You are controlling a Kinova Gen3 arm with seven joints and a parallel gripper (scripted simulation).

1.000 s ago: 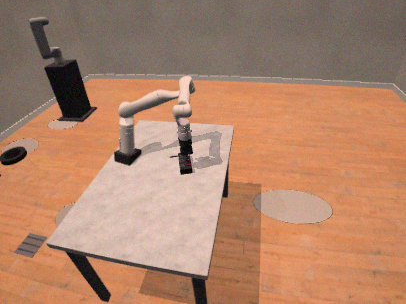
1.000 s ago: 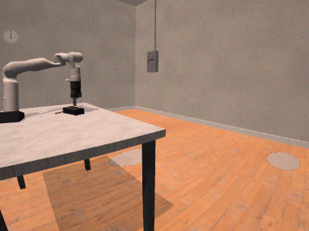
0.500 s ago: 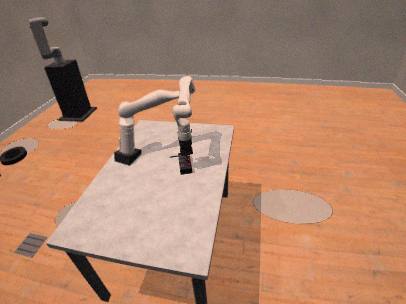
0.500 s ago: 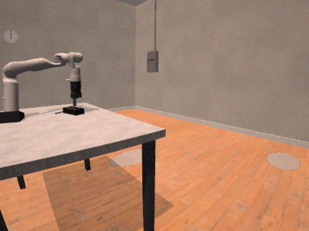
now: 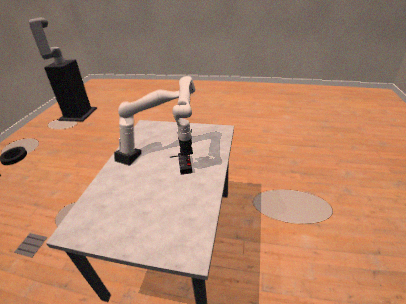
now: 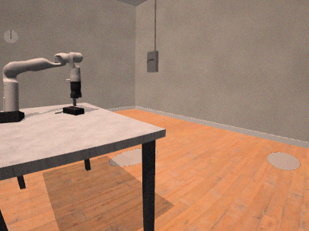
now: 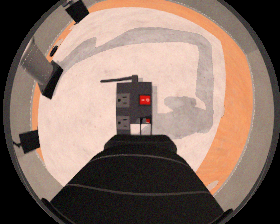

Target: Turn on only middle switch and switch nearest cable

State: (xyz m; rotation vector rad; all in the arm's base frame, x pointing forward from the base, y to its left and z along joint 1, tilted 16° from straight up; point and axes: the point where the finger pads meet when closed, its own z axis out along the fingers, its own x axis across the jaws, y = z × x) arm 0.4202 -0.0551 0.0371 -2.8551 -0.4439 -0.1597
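The black power strip point(image 5: 186, 167) point(image 6: 73, 111) point(image 7: 129, 105) lies flat on the grey table point(image 5: 150, 218) point(image 6: 76, 131) point(image 7: 81, 128), with its thin cable point(image 7: 115, 80) at the end away from me. In the wrist view the switch nearest the cable point(image 7: 144, 100) glows red, and the one below it point(image 7: 145, 128) shows red too and is partly hidden by my gripper. The rest of the strip is hidden under my gripper. My gripper point(image 5: 185, 154) point(image 6: 74, 104) point(image 7: 141, 123) is shut, points straight down and stands at the strip's top surface, holding nothing.
The arm's base point(image 5: 127, 156) point(image 6: 9, 116) stands on the table left of the strip. The table's right edge point(image 5: 227, 153) is close beyond the strip. A black pedestal with another arm point(image 5: 67, 88) stands on the floor at the far left.
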